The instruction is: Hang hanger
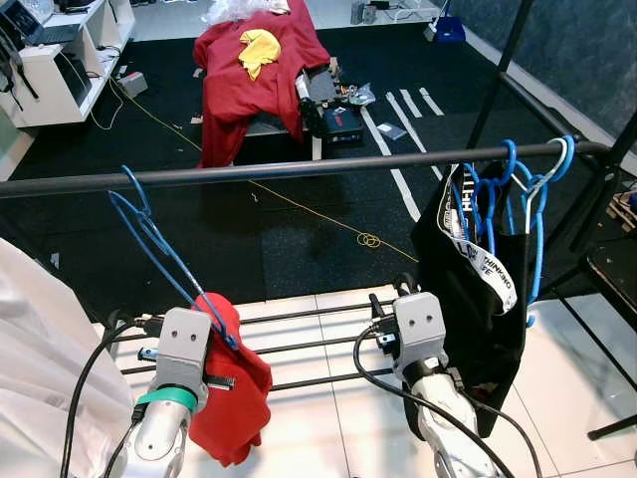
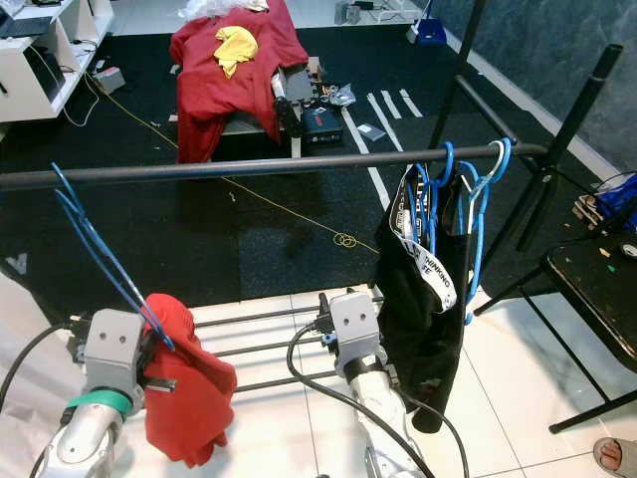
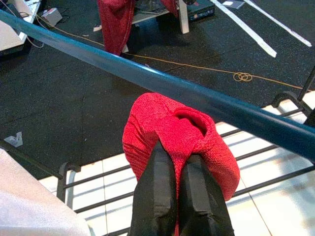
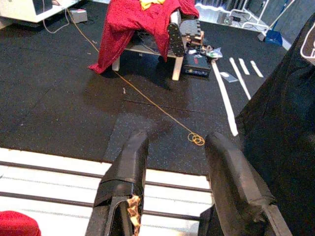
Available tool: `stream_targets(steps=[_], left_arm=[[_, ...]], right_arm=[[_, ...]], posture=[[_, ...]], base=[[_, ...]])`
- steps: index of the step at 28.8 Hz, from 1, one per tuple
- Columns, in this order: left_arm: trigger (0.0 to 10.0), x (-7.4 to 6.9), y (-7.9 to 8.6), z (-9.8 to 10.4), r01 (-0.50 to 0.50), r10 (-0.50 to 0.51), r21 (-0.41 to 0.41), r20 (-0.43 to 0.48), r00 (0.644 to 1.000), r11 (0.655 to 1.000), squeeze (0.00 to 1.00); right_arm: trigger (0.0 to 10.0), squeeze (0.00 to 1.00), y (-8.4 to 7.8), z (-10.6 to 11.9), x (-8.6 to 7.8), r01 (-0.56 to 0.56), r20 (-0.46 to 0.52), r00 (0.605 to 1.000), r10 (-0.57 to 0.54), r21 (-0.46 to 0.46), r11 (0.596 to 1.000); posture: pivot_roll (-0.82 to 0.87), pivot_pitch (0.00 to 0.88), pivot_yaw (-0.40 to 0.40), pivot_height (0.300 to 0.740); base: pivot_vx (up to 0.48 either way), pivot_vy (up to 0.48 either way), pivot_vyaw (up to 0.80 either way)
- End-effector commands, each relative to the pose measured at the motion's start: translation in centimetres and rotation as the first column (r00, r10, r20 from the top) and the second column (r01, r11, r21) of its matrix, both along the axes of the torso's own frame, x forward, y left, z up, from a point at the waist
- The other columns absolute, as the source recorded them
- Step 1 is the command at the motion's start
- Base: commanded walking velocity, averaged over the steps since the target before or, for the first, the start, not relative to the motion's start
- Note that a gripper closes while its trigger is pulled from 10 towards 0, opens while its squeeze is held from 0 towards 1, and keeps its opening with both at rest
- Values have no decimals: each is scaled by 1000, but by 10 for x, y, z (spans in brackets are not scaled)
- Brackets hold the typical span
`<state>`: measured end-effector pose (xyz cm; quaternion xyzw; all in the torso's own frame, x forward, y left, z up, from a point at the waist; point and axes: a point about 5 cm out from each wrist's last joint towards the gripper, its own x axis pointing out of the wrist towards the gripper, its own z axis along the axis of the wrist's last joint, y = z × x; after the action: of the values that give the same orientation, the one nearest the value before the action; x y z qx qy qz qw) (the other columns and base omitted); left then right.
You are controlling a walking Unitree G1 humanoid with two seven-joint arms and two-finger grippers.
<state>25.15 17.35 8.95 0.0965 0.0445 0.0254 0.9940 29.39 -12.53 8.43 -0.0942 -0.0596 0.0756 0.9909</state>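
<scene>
A blue hanger [image 1: 159, 249] is in front of a red garment [image 1: 234, 388], and its hook reaches up to the dark rail [image 1: 299, 167] near the rail's left end. I cannot tell whether the hook rests on the rail. My left gripper [image 3: 178, 167] is shut on the red cloth, just below the rail [image 3: 147, 78]. Towards the rail's right end, several blue hangers [image 1: 532, 189] hold a black garment [image 1: 478, 289]. My right gripper [image 4: 174, 147] is open with nothing in it, low beside the black garment [image 4: 285, 113].
The rack's lower bars [image 1: 299, 349] run across the white floor under my arms. A white cloth [image 1: 40, 349] is at the lower left. Beyond the rail are a red-draped bench [image 1: 254, 60], a yellow cable [image 1: 368, 239] and a white desk [image 1: 60, 60]. A black stool [image 2: 597, 279] stands at the right.
</scene>
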Motion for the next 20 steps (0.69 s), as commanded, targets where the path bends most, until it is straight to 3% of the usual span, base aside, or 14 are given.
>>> stream_targets(steps=[1, 20], left_arm=[[10000, -2, 2, 0, -12, 12, 10, 9, 1000, 1000, 0], [10000, 0, 4, 1, -22, 22, 12, 14, 1000, 1000, 0]], right_arm=[[10000, 0, 1, -5, -2, -1, -14, 1000, 1, -2, 1000], [10000, 0, 1, -8, -2, 1, -19, 1000, -1, -7, 1000]], posture=[[-45, 81, 64, 740], [-42, 80, 66, 740]], base=[[-289, 0, 0], [-365, 0, 0]])
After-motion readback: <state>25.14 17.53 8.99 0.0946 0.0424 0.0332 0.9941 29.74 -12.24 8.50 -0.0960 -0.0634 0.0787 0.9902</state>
